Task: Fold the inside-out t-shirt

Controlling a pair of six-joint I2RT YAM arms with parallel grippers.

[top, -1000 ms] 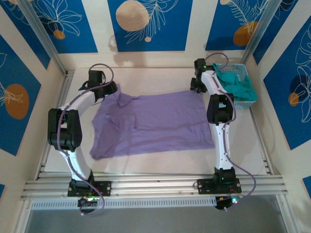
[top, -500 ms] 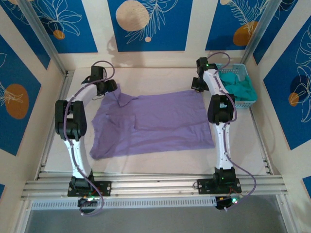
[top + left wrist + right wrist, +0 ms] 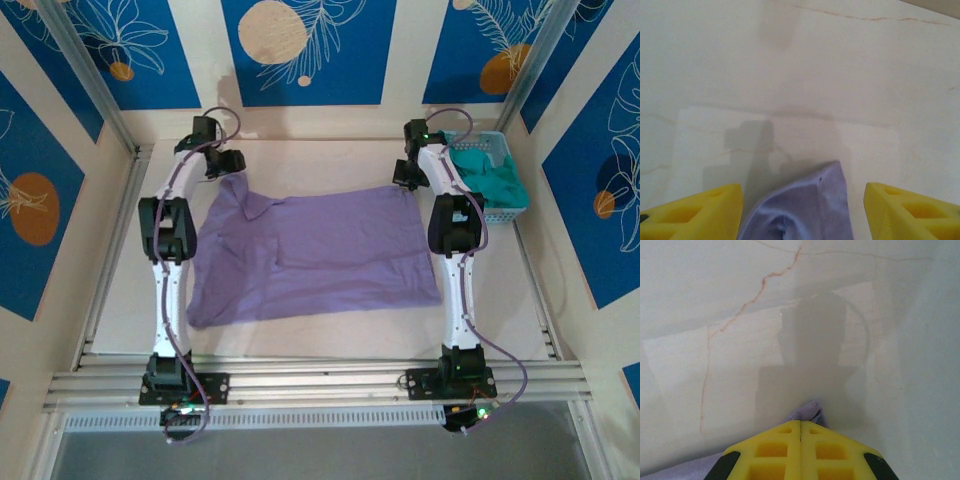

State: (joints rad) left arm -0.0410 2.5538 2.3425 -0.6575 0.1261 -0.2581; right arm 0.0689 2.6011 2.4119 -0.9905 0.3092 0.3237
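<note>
The shirt (image 3: 320,255) lay spread flat across the middle of the table (image 3: 300,335) in the top view. It was a lavender sheet, wider than tall, with a rounded lower-left corner and a collar-like fold near its upper left. The left gripper (image 3: 228,165) sat at the shirt's upper-left corner and the right gripper (image 3: 403,178) at its upper-right corner, both in the upper half of the frame.

In the left wrist view the yellow fingers (image 3: 700,210) stood wide apart, one at the lower left of the frame and one at the lower right. A rumpled tip of the shirt with a stitched hem rose from the bottom edge between them. Whether it touched either finger could not be told. Pale bare table lay above it.

In the right wrist view the two yellow fingers (image 3: 775,450) were pressed together at bottom centre, with a thin seam between them. A small tuft of lavender cloth poked out just past their tips, so the jaws were clamped on the shirt's corner. More lavender cloth showed at the frame's lower-left corner.

At the upper right of the top view a basket (image 3: 497,150) held a teal garment (image 3: 500,185), apart from the shirt.
</note>
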